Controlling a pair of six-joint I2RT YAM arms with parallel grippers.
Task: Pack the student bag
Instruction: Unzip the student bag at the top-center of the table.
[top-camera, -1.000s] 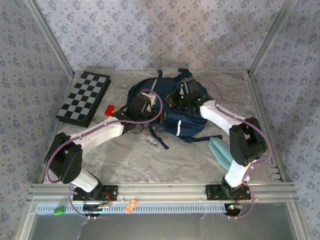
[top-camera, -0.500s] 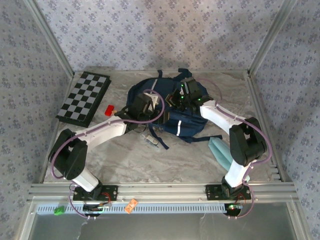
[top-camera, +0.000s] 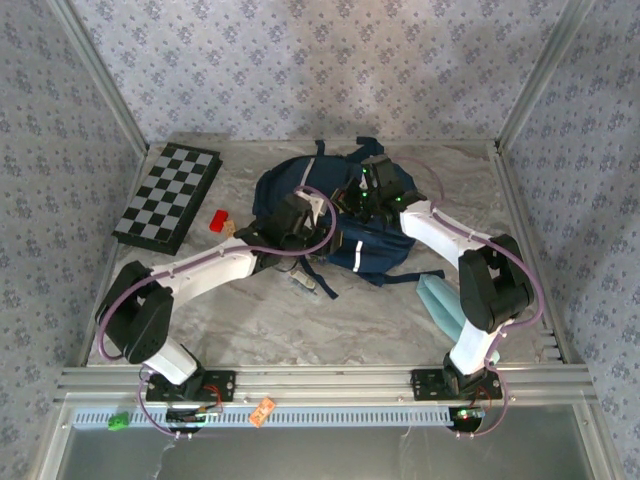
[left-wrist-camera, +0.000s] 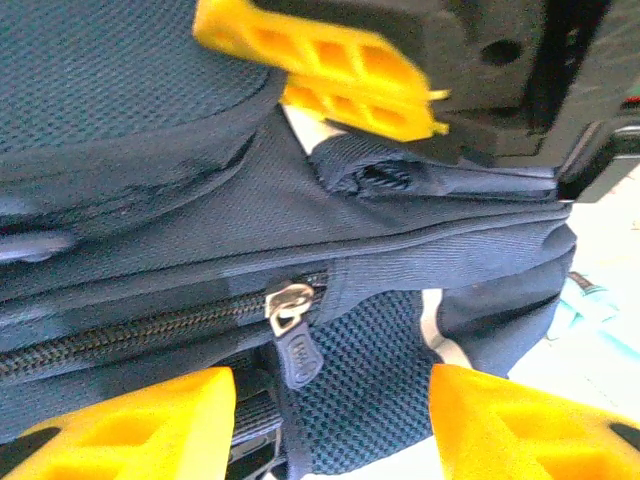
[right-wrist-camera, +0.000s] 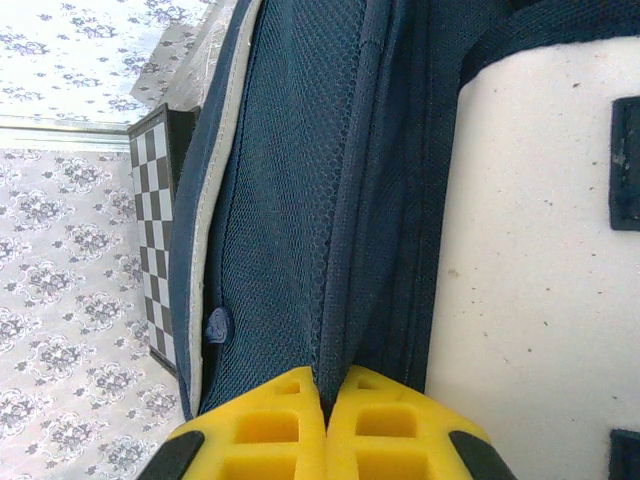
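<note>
Student bag (top-camera: 330, 215) lay mid-table, a red block (top-camera: 216, 220) between it and the chessboard (top-camera: 167, 195). Right gripper (right-wrist-camera: 325, 420) was clamped on a fold of bag fabric. Up close, the left gripper (left-wrist-camera: 330, 410) stood parted either side of the zipper pull (left-wrist-camera: 292, 335), clear of it.

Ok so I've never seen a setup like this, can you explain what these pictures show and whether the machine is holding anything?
The overhead picture shows two robot arms, the left arm and the right arm, on a table. On it lie the student bag, a chessboard, a small red item and a teal item. The close-ups come from wrist cameras; the yellow blocks are fingers. The right gripper is shut, pinching the bag's fabric. The left gripper is open, its fingers either side of a zipper pull.
</note>
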